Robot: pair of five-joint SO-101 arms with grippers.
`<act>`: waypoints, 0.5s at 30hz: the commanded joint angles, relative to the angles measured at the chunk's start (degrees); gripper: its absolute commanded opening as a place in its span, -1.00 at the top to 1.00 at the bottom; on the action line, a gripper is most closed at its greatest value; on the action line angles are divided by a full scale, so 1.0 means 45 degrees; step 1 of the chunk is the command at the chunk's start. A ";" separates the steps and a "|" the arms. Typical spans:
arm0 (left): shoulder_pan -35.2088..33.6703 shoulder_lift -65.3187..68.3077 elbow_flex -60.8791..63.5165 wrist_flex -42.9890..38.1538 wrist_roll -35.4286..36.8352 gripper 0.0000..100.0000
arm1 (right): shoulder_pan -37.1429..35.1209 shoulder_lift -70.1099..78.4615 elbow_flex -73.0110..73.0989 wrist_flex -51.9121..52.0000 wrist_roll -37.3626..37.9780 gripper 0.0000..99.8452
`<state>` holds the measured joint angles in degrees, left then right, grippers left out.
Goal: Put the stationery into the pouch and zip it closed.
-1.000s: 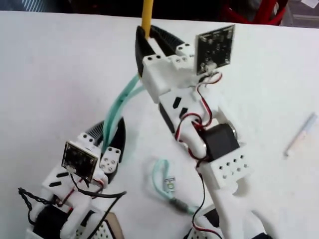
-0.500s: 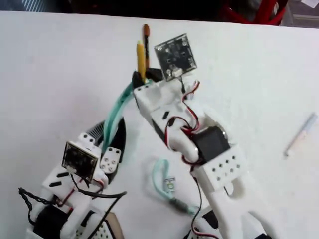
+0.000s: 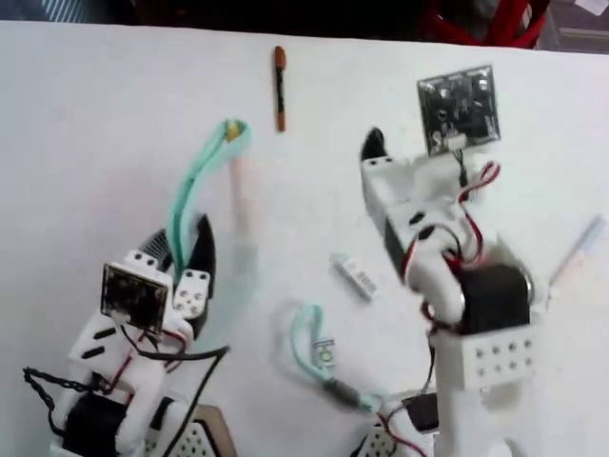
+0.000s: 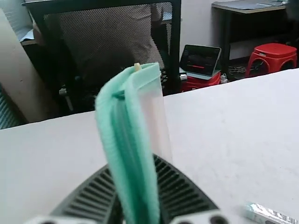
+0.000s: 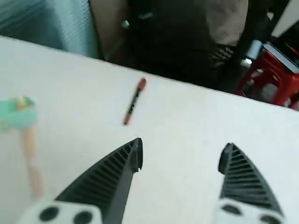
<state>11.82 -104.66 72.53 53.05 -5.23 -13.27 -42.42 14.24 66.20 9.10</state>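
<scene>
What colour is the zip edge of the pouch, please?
Mint green; the zip edge of the pouch shows best in the left wrist view.

one pouch (image 3: 187, 186), two pens (image 3: 279, 86) (image 3: 576, 252), one small wrapped piece (image 3: 354, 274).

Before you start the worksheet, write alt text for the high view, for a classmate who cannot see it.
Seen from above on a white table, the left gripper clamps a translucent green-edged zip pouch with a yellow pencil showing at its far end. The right gripper is open nearby, an orange-brown pen lying beyond it.
</scene>
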 commanded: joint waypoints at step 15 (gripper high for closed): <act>-0.0850 0.0029 -0.1368 0.1153 -0.1231 0.95 | 0.0733 0.4151 0.2442 -0.1182 0.1602 0.59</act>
<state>10.07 -104.57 67.87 59.38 -9.19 -7.65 -23.78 24.70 62.95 15.96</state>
